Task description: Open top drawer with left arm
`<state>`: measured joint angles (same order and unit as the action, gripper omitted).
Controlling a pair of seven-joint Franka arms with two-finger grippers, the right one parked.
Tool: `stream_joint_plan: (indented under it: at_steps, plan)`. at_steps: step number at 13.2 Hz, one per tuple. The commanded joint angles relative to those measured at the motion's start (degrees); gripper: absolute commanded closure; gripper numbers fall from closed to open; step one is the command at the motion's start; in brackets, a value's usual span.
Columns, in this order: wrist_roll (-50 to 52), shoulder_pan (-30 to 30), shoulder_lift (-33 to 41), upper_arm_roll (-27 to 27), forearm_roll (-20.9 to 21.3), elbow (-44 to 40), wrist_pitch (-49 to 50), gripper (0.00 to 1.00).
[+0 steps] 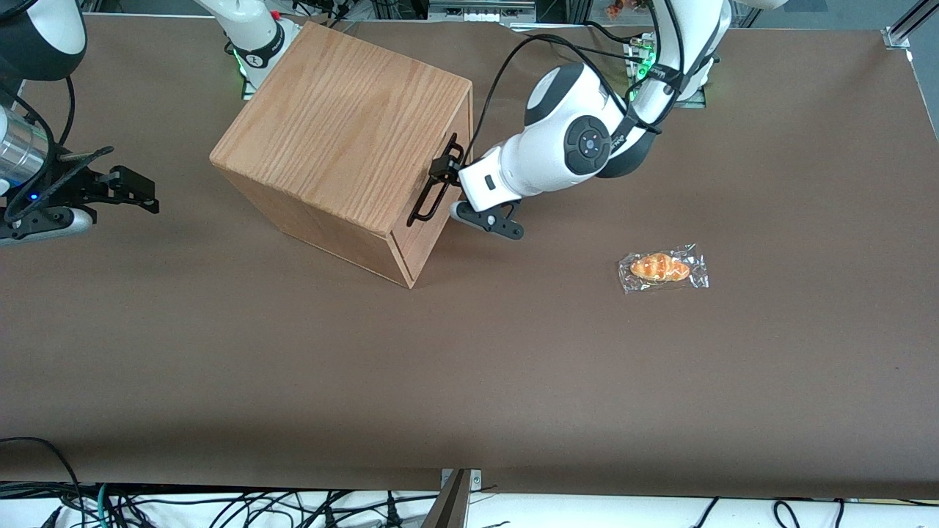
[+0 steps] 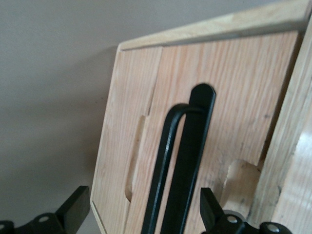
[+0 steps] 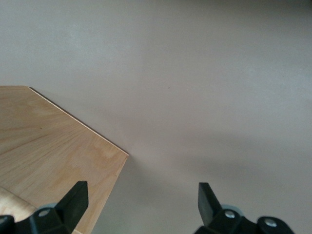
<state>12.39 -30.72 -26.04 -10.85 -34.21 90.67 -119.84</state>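
Wrapped pastry (image 1: pixel 662 268); gripper (image 1: pixel 443 170) wide apart around drawer handle (image 1: pixel 433 192).

A wide table (image 1: pixel 469 381) with a plain brown top carries everything; an oak-grain wooden box (image 1: pixel 345 139) stands on it, turned at an angle, toward the parked arm's end; a small bread roll in a clear wrapper (image 1: pixel 662 268) lies flat on the table toward the working arm's end, well apart from the box and nearer the front camera than it; the left arm's gripper (image 1: pixel 444 170) is at the box's drawer face, above the table top, its fingers apart around the black handle.
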Motion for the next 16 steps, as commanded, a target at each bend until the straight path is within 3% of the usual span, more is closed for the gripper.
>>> stream_joint_plan:
  at_steps: [1,12,16]
  plan:
    - [0.61,-1.70,-1.99,0.92,-0.42,-1.72,-0.22,0.00]
    - [0.44,-1.09,-4.02,1.53,2.13,-1.55,-1.62,0.00]
    - [0.18,0.83,-4.28,2.06,6.26,-1.55,-1.45,0.00]
